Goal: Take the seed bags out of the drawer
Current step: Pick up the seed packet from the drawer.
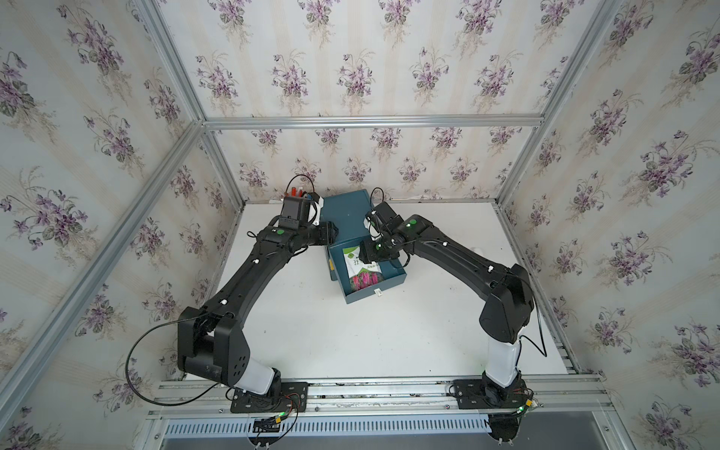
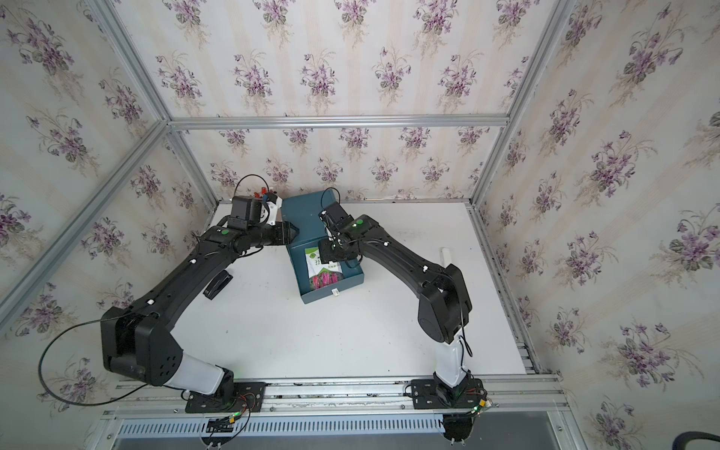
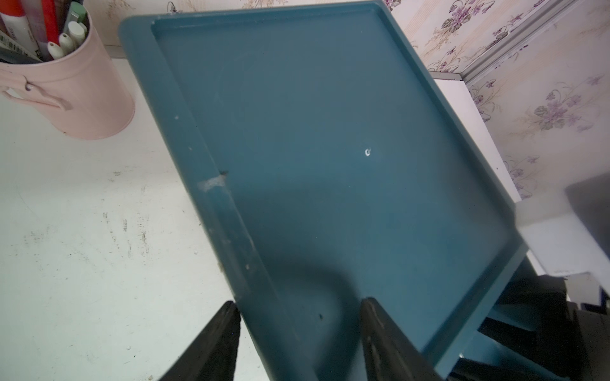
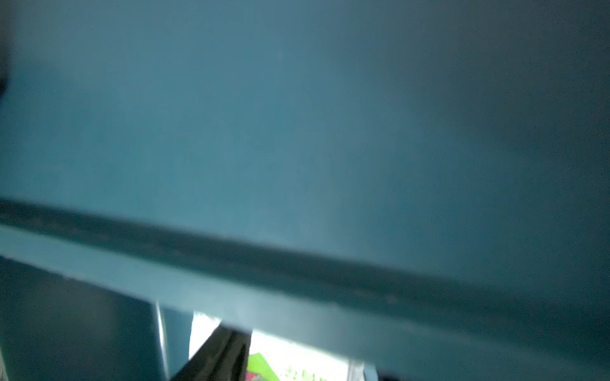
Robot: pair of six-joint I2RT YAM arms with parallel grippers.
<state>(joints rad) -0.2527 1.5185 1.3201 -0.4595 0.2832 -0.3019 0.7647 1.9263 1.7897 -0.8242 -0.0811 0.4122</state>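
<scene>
One seed bag [image 1: 364, 272] [image 2: 325, 274] lies flat in the open drawer [image 1: 393, 283] [image 2: 346, 286], green-and-white end toward the back, pink blooms toward the drawer's front wall, and whether more bags lie under it I can't tell. Right on the bag's green end sits the right claw [image 1: 368, 255], reaching down into the drawer; the wrist hides its jaws from above, and the right wrist view gives only one dark finger [image 4: 218, 358] beside a sliver of the bag [image 4: 290, 366] under blurred blue, so wide or narrow, holding or not, I cannot tell. Behind the drawer stands the blue box [image 1: 346, 210] [image 3: 330, 148] it slides out of. Over on that box's left edge, the left claw [image 3: 300, 301] [image 1: 331, 233] is open, one finger outside the wall, one on top. Beside the box, a pink cup [image 3: 82, 99] of pens [image 3: 52, 33] stands on the white bench [image 1: 350, 343].
</scene>
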